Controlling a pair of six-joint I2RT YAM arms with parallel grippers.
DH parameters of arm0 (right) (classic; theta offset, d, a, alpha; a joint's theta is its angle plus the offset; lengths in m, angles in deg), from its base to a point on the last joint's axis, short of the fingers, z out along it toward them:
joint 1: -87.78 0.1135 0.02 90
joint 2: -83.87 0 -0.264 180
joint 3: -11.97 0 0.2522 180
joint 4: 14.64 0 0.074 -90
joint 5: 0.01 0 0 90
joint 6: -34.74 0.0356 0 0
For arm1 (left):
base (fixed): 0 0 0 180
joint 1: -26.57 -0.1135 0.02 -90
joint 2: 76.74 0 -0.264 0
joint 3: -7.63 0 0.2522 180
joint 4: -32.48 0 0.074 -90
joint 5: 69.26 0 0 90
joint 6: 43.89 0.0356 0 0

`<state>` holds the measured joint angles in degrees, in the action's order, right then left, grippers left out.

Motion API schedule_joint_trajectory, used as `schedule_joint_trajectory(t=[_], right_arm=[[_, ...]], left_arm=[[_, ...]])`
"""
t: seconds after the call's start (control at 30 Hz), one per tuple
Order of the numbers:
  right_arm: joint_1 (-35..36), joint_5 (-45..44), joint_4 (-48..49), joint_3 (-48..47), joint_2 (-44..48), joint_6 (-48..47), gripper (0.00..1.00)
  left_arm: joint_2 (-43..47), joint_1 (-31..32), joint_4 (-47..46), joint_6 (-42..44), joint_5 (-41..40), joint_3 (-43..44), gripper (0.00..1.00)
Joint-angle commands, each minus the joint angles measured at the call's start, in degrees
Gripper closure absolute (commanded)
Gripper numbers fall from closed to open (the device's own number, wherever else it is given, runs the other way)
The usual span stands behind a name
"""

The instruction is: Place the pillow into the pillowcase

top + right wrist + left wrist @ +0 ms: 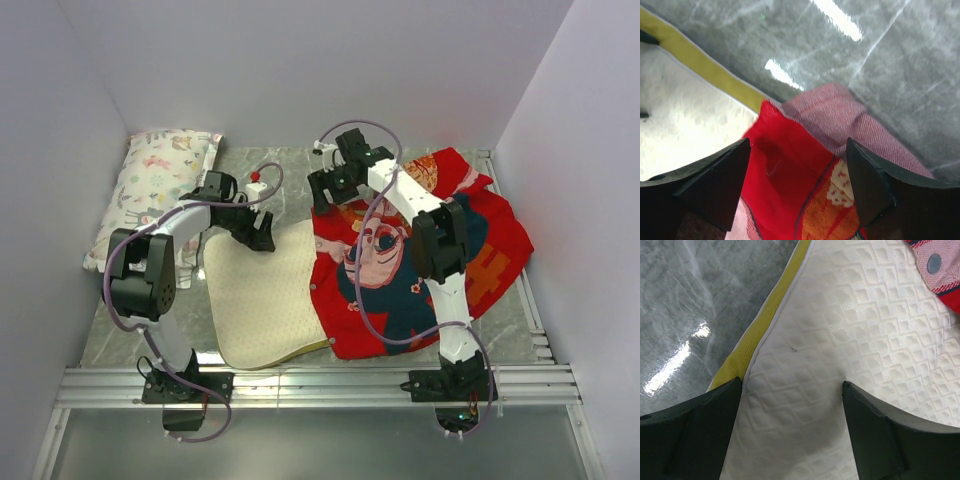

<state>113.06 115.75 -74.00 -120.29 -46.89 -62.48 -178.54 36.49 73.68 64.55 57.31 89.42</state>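
Observation:
The cream quilted pillow (262,295) with its yellow edge band (756,337) lies flat on the table at centre left. The red pillowcase (420,262) is spread to its right, and its left hem lies over the pillow's right edge. A hem corner (940,265) with a snap rests on the pillow (850,335). My left gripper (262,235) is at the pillow's far end, open, its jaws straddling the quilted surface (792,390). My right gripper (325,195) hangs open over the pillowcase's far left corner (790,170), where the dull pink reverse (840,112) is folded out.
A white animal-print pillow (155,190) lies along the left wall at the back. Aluminium rails run along the table's front edge (320,385) and right side (522,285). White walls enclose the left, back and right. Grey marbled tabletop (865,65) shows behind the fabric.

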Motion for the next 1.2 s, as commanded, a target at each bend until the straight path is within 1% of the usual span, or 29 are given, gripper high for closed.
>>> schedule_joint_trajectory(t=[0.0, 0.07, 0.1, 0.17, 0.2, 0.27, 0.3, 0.33, 0.37, 0.4, 0.43, 0.47, 0.5, 0.53, 0.57, 0.6, 0.63, 0.67, 0.73, 0.77, 0.8, 0.83, 0.87, 0.97, 1.0, 1.03, 1.07, 1.1, 1.17], right_arm=[[1.0, -2.73, 3.95, -0.24, 1.04, 0.72, 0.18], [1.0, -2.38, 0.8, -2.52, -1.06, -0.41, 0.23], [1.18, -2.03, 0.0, -3.75, -1.6, -0.68, 0.28], [1.44, -1.5, -0.97, -3.58, -2.13, -1.39, 0.32], [1.53, -0.2, -1.06, -2.89, -2.04, -1.56, 0.42], [1.88, 1.74, -1.06, -2.18, -1.78, -2.0, 0.57], [1.88, 3.06, -1.07, -1.83, -1.69, -2.0, 0.76], [1.97, 6.9, -1.24, -1.82, -1.61, -1.92, 0.82], [2.23, 8.59, -1.42, -2.09, -1.78, -1.22, 0.88], [2.41, 10.09, -1.33, -2.61, -1.87, -0.69, 1.0], [2.67, 13.06, -1.24, -3.14, -1.87, -0.16, 1.0], [3.45, 14.13, -0.46, -3.58, -1.69, 1.58, 1.0], [3.81, 15.71, 0.85, -2.97, -1.17, 2.9, 1.0], [4.25, 17.21, 2.52, -2.18, -0.47, 4.48, 1.0], [5.21, 19.66, 6.63, -1.13, 1.37, 7.2, 1.0], [5.74, 20.64, 8.76, 0.53, 2.25, 10.18, 1.0], [6.36, 21.43, 10.61, 1.07, 3.05, 11.95, 1.0], [7.58, 23.35, 13.84, 1.34, 4.27, 15.36, 1.0], [8.38, 25.56, 17.81, 2.04, 5.33, 20.03, 1.0], [8.65, 26.7, 23.66, 2.65, 6.38, 26.49, 1.0], [8.74, 28.28, 26.5, 3.88, 6.83, 29.78, 1.0], [8.82, 28.82, 29.75, 4.85, 7.36, 33.2, 1.0], [8.82, 29.17, 36.05, 5.81, 8.32, 39.59, 1.0], [7.42, 28.39, 45.48, 10.64, 9.56, 48.15, 1.0], [7.07, 27.16, 45.52, 10.92, 9.3, 48.09, 1.0], [6.46, 25.15, 44.99, 9.79, 7.38, 47.22, 1.0], [6.19, 24.52, 40.9, 7.69, 5.88, 44.69, 1.0], [5.84, 24.08, 39.9, 3.84, 4.47, 44.49, 1.0], [5.05, 22.5, 43.21, 3.36, 2.97, 46.06, 1.0]], left_arm=[[-0.5, -0.16, 0.24, 1.34, 0.86, -0.44, 0.13], [-1.03, -0.24, 0.95, 1.43, 1.04, 0.26, 0.15], [-1.29, -0.16, 1.12, 1.51, 1.21, 0.35, 0.15], [-1.73, -0.16, 1.12, 1.34, 1.74, 0.52, 0.16], [-1.91, -0.24, 1.04, 1.6, 2.0, 0.61, 0.16], [-2.7, -0.16, 1.65, 2.04, 3.84, 1.05, 0.21], [-3.14, -0.16, 2.09, 2.65, 4.9, 1.4, 0.25], [-3.58, -0.16, 2.44, 2.83, 6.21, 1.75, 0.33], [-4.63, -0.16, 2.7, 2.92, 7.62, 2.54, 0.39], [-4.98, -0.16, 2.71, 2.83, 10.94, 2.89, 0.44], [-5.34, -0.07, 2.1, 2.14, 12.54, 3.07, 0.54], [-5.17, -0.16, 1.05, 1.52, 14.99, 3.07, 0.61], [-4.64, -0.07, -1.92, -0.05, 19.19, 2.64, 0.67], [-3.94, 0.02, -5.17, -1.98, 21.49, 2.03, 0.79], [-2.19, 0.37, -8.51, -4.44, 22.91, 0.54, 0.86], [-1.39, 0.72, -11.68, -8.55, 24.32, -0.08, 0.9], [-0.78, 1.16, -16.67, -9.98, 26.33, -0.26, 0.96], [0.54, 2.21, -18.46, -11.13, 26.7, -0.44, 0.99], [1.6, 3.09, -23.02, -13.86, 28.28, -0.79, 1.0], [2.3, 3.44, -24.53, -15.0, 28.63, -1.05, 1.0], [2.57, 3.71, -25.76, -17.44, 29.16, -1.32, 1.0], [2.74, 3.71, -26.99, -17.99, 30.03, -1.58, 1.0], [3.27, 3.71, -27.0, -18.0, 29.96, -2.02, 1.0], [5.11, 3.36, -27.0, -18.0, 28.65, -4.56, 1.0], [5.38, 2.66, -26.91, -18.0, 27.94, -5.53, 1.0], [5.56, 2.22, -28.74, -20.61, 27.5, -7.45, 1.0], [5.3, 1.69, -29.46, -21.42, 25.75, -8.26, 1.0], [5.12, 0.47, -32.6, -24.47, 24.69, -9.13, 1.0], [4.59, -0.77, -36.56, -27.74, 22.15, -11.76, 1.0]])
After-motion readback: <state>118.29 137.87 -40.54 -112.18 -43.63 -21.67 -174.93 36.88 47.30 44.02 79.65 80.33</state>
